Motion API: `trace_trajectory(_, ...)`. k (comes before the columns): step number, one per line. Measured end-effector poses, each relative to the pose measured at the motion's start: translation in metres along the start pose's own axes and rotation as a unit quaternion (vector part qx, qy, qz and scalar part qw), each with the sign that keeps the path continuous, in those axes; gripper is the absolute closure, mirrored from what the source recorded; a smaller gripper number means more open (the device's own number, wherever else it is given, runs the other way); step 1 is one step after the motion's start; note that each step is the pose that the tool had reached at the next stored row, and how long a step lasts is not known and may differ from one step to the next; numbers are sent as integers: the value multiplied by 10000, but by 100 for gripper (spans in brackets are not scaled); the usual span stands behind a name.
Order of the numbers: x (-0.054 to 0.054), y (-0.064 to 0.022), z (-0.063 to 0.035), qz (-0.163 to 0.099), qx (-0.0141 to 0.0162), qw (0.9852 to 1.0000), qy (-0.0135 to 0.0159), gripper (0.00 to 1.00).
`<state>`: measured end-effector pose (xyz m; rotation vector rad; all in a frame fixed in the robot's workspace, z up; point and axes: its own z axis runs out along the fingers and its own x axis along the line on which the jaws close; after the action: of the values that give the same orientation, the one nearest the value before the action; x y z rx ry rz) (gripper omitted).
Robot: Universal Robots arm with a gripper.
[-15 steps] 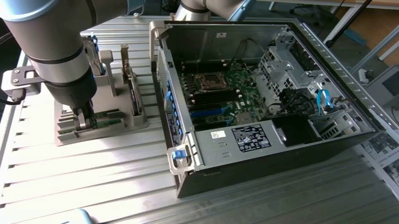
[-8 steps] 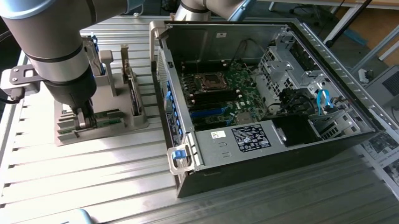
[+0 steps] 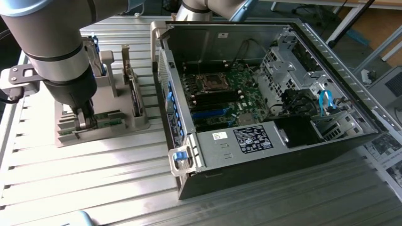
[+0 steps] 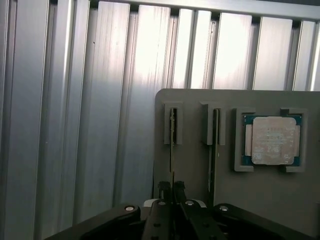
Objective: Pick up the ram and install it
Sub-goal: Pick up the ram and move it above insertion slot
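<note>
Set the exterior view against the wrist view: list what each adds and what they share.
Exterior adds: the arm, the open computer case and its motherboard. Wrist adds: the ram gripped edge-on in its slot, a second ram stick, the CPU in its pocket. Shared: the grey holder, the slatted table, the end effector.

The counter [image 3: 94,174] is built of long ribbed aluminium slats laid side by side with dark grooves between them. Strong light falls on it. In the exterior view the slats towards the left glare almost white, and those towards the right are a duller grey. In the wrist view the same slats [image 4: 100,100] shine in bright vertical bands. Beyond the counter, at the exterior view's upper right, is a brown surface [image 3: 377,23], either floor or board. Thin black stand legs [image 3: 349,21] cross it. Printed sheets [image 3: 386,150] lie by the right edge.
</note>
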<state>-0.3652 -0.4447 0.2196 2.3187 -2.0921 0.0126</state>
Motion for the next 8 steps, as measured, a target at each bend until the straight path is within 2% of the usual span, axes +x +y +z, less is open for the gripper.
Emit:
trace_trajectory(4,0,0,-12,0,-1,10000,21,87)
trace_trajectory(8,1,0,-37,0,-7,10000,70,87)
